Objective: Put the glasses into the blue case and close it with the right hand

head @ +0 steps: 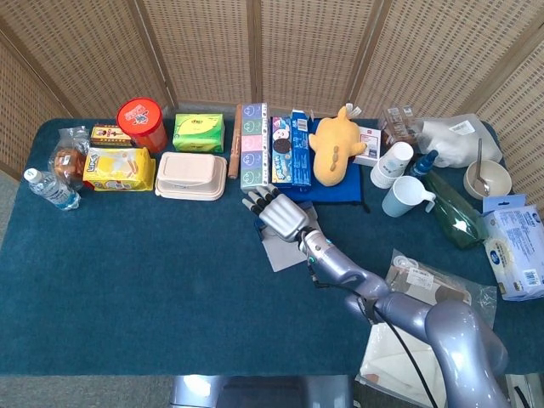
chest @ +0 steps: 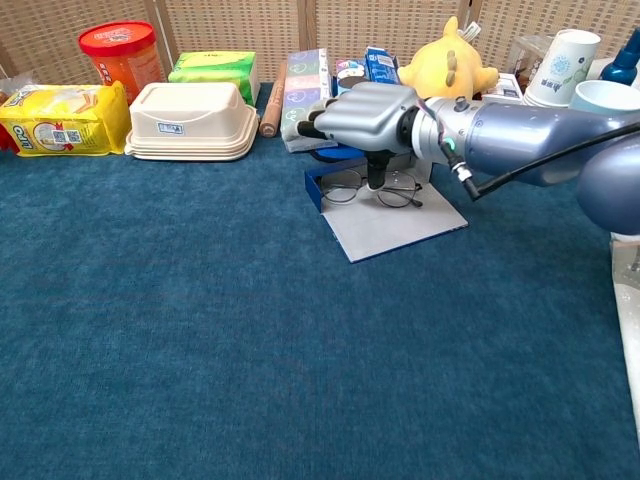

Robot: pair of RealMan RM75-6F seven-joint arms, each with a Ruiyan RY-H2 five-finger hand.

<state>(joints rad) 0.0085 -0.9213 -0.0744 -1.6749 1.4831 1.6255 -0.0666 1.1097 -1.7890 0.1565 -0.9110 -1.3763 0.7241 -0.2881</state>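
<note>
Chest view: the right hand (chest: 365,117) hovers palm-down over the open blue case (chest: 385,215), thumb lowered onto the glasses (chest: 372,190) lying on its grey inner flap; whether it grips them is unclear.

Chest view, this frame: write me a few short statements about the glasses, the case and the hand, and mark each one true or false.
1. The glasses lie on the open blue case. True.
2. The case lid is closed over the glasses. False: the case lies open, its grey lining showing.
3. The right hand is above the glasses, a finger reaching down at their middle. True.
4. The left hand holds the case steady. False: no left hand shows in either view.
5. The glasses are folded. Cannot be settled fully; both lenses show side by side.
</note>
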